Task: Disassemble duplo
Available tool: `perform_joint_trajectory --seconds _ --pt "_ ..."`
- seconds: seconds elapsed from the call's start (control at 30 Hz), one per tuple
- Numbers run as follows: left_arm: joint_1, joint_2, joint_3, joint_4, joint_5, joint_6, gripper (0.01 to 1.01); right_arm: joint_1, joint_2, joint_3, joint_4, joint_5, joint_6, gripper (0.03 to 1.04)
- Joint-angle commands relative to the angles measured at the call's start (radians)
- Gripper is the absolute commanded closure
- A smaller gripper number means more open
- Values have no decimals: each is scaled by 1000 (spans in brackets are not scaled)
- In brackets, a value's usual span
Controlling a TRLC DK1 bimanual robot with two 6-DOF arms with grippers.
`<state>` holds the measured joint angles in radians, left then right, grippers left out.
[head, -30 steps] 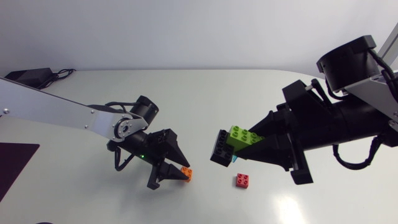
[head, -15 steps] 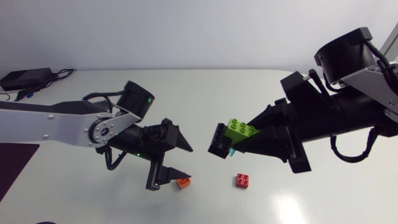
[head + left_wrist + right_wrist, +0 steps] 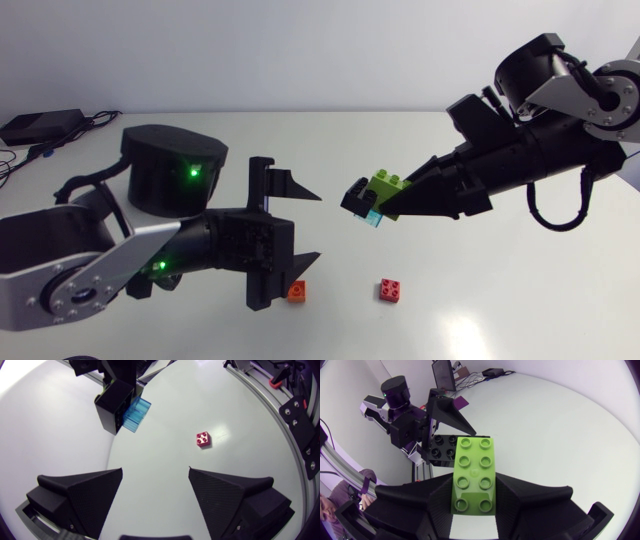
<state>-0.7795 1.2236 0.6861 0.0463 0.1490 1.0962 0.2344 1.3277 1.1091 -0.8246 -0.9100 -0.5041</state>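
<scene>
Your duplo stack (image 3: 368, 195): green brick (image 3: 474, 472) joined to black brick (image 3: 114, 405) and clear blue brick (image 3: 136, 414), held above the table (image 3: 480, 310) | right gripper (image 3: 395, 204) clamped on green brick | left gripper (image 3: 318, 228) wide open, empty, facing it | red brick (image 3: 390, 290), orange brick (image 3: 297, 291) on table.

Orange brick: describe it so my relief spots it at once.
On the white table, find the open left gripper. The orange brick lies beside one of its fingers. The red brick, its only loose neighbour, lies nearer the right arm.
</scene>
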Motion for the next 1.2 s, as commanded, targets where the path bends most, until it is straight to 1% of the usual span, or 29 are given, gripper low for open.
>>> perform_joint_trajectory --seconds 0.0,0.1,0.23,0.27,0.3,0.33,0.37,0.4,0.43,0.47,0.53,0.57,0.63,0.77,0.83,0.93,1.07,1.17 --pt "-33 -41 -48 61 -51 70 110 -7 39 26 -33 -10 29 895" --pt "-52 -70 -54 70 -81 105 111 -9 62 23 -38 -9 32 895" --pt "-64 -108 -48 99 -112 111 111 -21 113 29 -39 -3 61 895" --pt "-66 -111 -45 119 -123 91 111 -27 120 29 -38 -4 68 895" --pt "-67 -110 -28 116 -132 48 111 -35 123 24 -36 -12 72 895" --pt "-63 -102 1 67 -127 -10 111 -35 117 14 -28 -32 67 895" --pt "-50 -93 56 -37 -58 -104 111 -37 99 -2 -11 -56 59 895" --pt "-1 -79 110 -112 52 -210 113 -37 73 -22 22 -59 61 895" --pt "69 -50 158 -194 202 -291 113 -38 48 -40 55 -69 65 895" --pt "131 -24 181 -232 320 -334 115 -44 24 -52 76 -105 64 895" --pt "166 13 201 -238 451 -420 116 -63 -12 -68 104 -139 59 895" --pt "186 27 205 -247 501 -435 118 -69 -25 -74 107 -159 49 895" --pt "246 66 230 -240 613 -498 120 -83 -50 -78 111 -190 32 895" --pt "310 171 297 -247 816 -605 120 -90 -130 -104 137 -237 27 895" --pt "322 211 320 -258 868 -630 120 -69 -173 -118 162 -245 49 893" --pt "339 248 360 -267 949 -673 121 -33 -202 -137 232 -245 110 893" --pt "332 260 386 -266 975 -714 148 13 -211 -161 314 -242 162 893" --pt "312 264 397 -263 977 -737 152 20 -205 -164 326 -236 164 893"
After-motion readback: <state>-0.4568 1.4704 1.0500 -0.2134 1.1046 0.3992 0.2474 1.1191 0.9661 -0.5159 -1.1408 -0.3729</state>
